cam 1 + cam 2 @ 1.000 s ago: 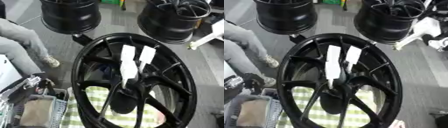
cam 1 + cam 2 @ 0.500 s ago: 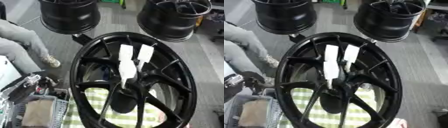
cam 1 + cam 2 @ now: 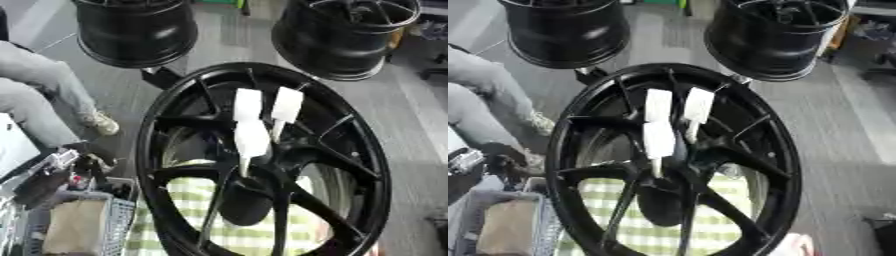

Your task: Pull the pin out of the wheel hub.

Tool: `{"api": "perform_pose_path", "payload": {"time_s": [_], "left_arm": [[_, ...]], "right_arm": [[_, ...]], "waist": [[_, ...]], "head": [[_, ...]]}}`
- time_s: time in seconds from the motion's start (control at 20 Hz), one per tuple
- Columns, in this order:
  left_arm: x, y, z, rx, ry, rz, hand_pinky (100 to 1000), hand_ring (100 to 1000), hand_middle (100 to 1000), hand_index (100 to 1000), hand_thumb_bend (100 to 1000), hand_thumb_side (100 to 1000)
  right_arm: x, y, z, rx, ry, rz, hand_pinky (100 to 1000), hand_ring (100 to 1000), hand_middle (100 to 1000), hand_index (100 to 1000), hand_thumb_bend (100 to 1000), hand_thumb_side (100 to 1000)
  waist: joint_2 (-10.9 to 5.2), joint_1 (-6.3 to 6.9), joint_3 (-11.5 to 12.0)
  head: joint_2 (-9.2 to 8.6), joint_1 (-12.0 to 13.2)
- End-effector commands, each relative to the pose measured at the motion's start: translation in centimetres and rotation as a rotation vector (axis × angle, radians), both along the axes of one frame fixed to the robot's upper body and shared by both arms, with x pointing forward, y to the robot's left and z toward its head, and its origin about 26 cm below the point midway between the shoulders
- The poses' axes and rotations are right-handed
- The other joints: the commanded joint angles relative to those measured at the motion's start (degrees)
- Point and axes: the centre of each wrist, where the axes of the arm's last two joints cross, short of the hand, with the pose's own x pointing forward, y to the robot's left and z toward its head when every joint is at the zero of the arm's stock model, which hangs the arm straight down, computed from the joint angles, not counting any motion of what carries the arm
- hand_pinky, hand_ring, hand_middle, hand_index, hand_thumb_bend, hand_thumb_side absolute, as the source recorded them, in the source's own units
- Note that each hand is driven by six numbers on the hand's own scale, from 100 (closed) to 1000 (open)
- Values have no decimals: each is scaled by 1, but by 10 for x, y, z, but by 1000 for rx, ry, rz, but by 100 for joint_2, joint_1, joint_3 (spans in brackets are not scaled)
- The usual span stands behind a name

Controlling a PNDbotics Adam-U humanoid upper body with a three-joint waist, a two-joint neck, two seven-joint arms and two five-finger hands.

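Looks like a wheel workshop or garage: grey floor, two spare black rims standing behind the big black wheel hub, plus a wire basket of bits.

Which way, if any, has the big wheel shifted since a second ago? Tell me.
No. The wheel keeps its gap to the rear left rim; only the view shifted.

The black wheel hub is showing glossy painted metal; white paper-like tags are looking matt; checked cloth is lying underneath.
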Motion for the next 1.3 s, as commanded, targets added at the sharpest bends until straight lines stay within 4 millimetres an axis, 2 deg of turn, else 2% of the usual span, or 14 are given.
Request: {"api": "perform_pose_path", "payload": {"time_s": [0.05,0.3,0.5,0.65,0.95,1.3], "left_arm": [[1,-1,7,-3,-30,-6,593,463,598,705,100,917],[1,-2,5,-13,-25,-6,593,463,598,705,100,918],[1,-4,5,-19,-26,-13,593,464,599,705,100,913],[1,-5,5,-25,-28,-13,593,464,599,705,100,912],[3,-8,6,-34,-38,-23,592,464,599,705,100,911],[4,-9,6,-35,-45,-28,592,464,600,705,100,912]], "right_arm": [[5,4,-2,-75,-51,-181,538,417,803,928,301,430],[14,24,-1,-103,-172,-166,521,403,777,905,271,405],[21,48,3,-102,-296,-64,504,395,750,877,204,345],[29,65,0,-80,-437,40,497,400,723,849,165,335],[47,111,-7,53,-709,289,490,401,696,830,150,362],[61,150,-14,200,-880,467,490,403,675,819,126,359]], "waist": [[-67,26,13],[-113,52,51],[-130,86,50],[-128,116,79],[-79,180,97],[-26,221,108]], "head": [[-15,-35],[-15,-52],[-15,-61],[-15,-57],[-15,-93],[-15,-132]]}}
